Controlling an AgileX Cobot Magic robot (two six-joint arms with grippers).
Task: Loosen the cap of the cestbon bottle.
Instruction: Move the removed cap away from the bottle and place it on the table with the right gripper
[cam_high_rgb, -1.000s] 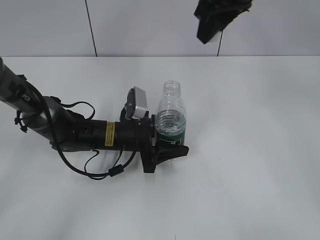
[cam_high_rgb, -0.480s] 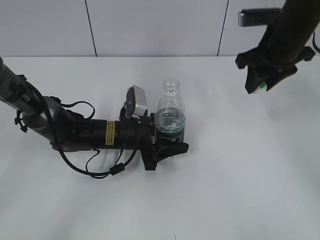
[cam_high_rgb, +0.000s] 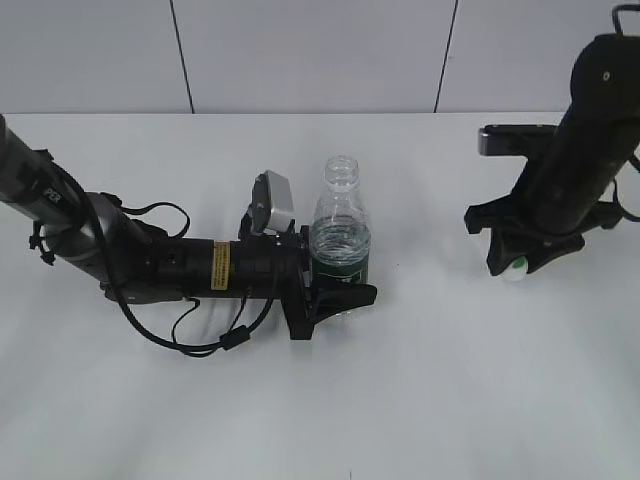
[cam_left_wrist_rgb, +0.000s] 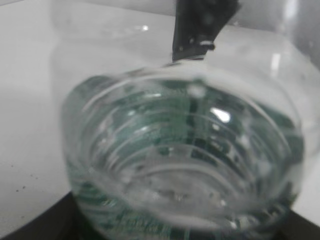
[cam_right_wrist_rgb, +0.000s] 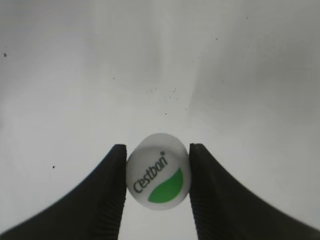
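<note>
A white tabletop (cam_high_rgb: 420, 400) carries the uncapped bottle (cam_high_rgb: 341, 235), clamped upright by the left end effector (cam_high_rgb: 335, 285). Well right of the bottle, the right end effector (cam_right_wrist_rgb: 157, 187) pinches the cap (cam_right_wrist_rgb: 158, 170) low over the tabletop; release it gently there.

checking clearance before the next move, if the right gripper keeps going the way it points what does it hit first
The right gripper points down at the table, with the cap held between its fingers. Going straight on, the cap would meet the bare tabletop first; nothing else appears in that line, though the remaining gap is unclear.
</note>
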